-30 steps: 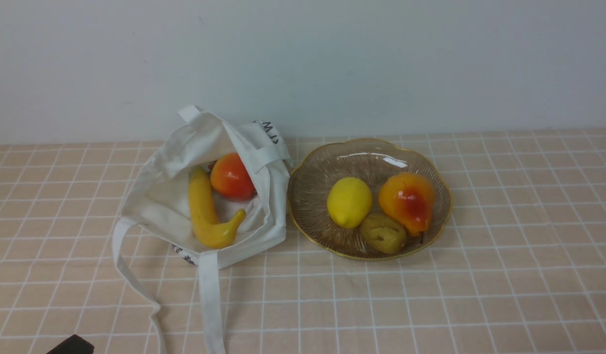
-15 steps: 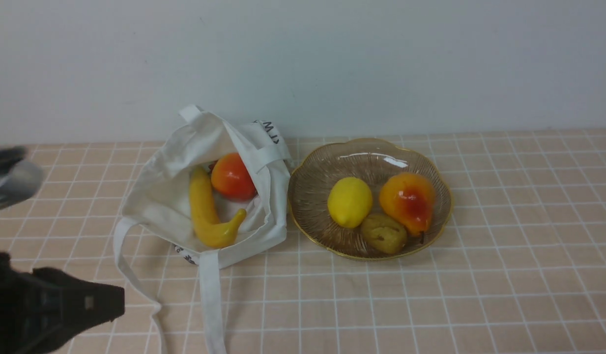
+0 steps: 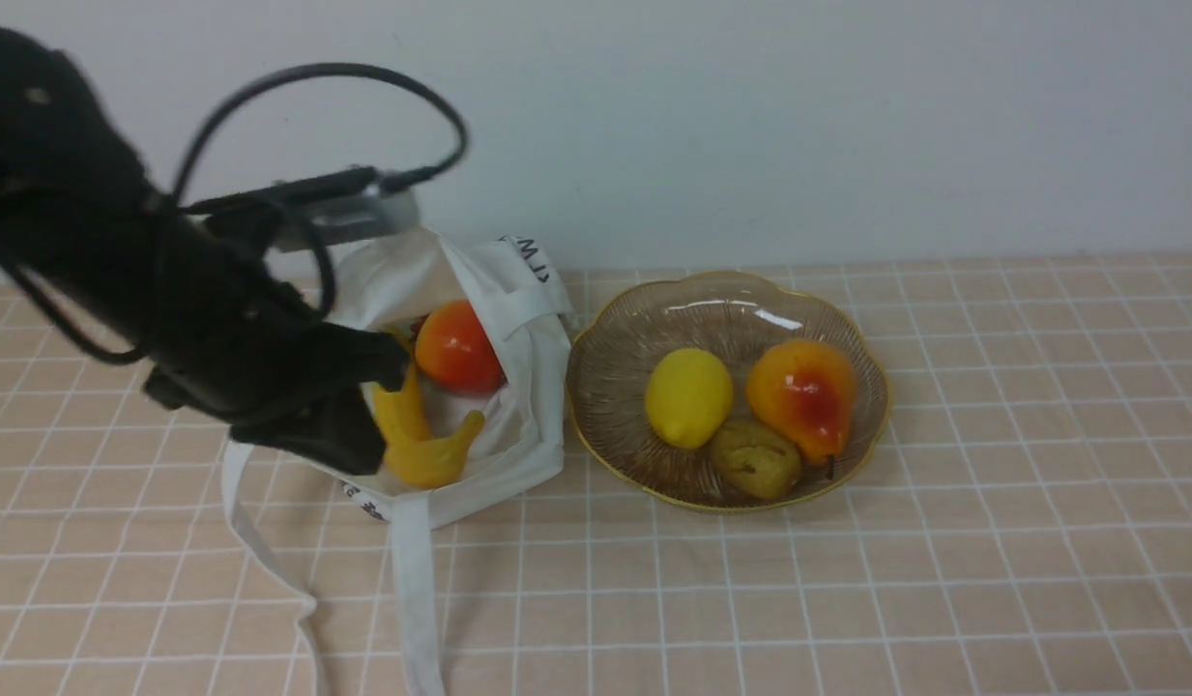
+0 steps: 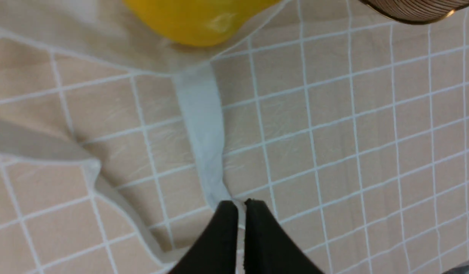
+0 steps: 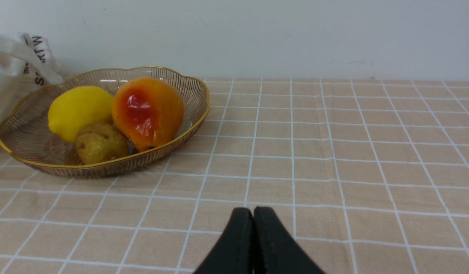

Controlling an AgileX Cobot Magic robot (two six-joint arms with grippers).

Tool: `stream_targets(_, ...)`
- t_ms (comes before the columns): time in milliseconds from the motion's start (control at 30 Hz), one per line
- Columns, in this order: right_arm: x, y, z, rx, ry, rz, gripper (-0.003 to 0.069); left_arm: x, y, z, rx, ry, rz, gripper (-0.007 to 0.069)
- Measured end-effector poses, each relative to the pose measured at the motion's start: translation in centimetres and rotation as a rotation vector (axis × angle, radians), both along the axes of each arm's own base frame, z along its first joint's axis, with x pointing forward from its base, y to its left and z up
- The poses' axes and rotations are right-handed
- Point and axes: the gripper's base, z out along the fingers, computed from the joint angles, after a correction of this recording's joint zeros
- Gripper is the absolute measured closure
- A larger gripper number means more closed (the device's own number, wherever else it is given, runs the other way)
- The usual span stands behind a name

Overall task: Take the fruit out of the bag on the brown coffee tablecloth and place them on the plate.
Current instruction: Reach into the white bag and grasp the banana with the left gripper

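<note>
As left fingers [image 4: 224,236] hover, banana [image 3: 421,464] bagged

We see the brown coffee tablecloth [image 3: 944,580] covering the table. The bag [image 3: 533,387] and the plate [image 3: 731,309] lie on it, just beside each other.

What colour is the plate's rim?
Gold and scalloped, edging the ribbed amber-brown plate; it shows clearest in the right wrist view.
</note>
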Motion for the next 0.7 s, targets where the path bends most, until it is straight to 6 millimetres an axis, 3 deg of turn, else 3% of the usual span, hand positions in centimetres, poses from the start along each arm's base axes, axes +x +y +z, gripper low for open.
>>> stream_targets(33, 0.0, 0.0, 0.0, 0.0, 0.0, 0.0, 0.0674, 0.0, 0.0, 0.0, 0.0, 0.0, 0.0, 0.0583)
stream_targets(67, 0.0, 0.0, 0.0, 0.0, 0.0, 0.0, 0.0674, 0.9, -1.6, -0.5, 0.048, -0.004, -0.046, 0.0553)
stream_targets(133, 0.0, 0.0, 0.0, 0.0, 0.0, 0.0, 0.0674, 1.3, -2.5, -0.7, 0.086, -0.012, -0.067, 0.0534)
stream_targets(233, 0.0, 0.0, 0.0, 0.0, 0.0, 0.0, 0.0674, 2.0, -4.2, -1.0, 0.191, -0.081, -0.097, 0.0451)
stream_targets(367, 0.0, 0.0, 0.0, 0.0, 0.0, 0.0, 0.0674, 2.3, -5.3, -0.9, 0.217, -0.16, -0.098, 0.0356)
stream_targets(400, 0.0, 0.0, 0.0, 0.0, 0.0, 0.0, 0.0674, 2.5, -6.0, -0.9, 0.209, -0.208, -0.108, 0.0303)
stream_targets(533, 0.0, 0.0, 0.0, 0.0, 0.0, 0.0, 0.0674, 3.1, -6.4, -1.4, 0.215, -0.254, -0.118, 0.0209)
stream_targets(700, 0.0, 0.0, 0.0, 0.0, 0.0, 0.0, 0.0674, 4.1, -6.3, -3.1, 0.293, -0.257, -0.148, 0.0177)
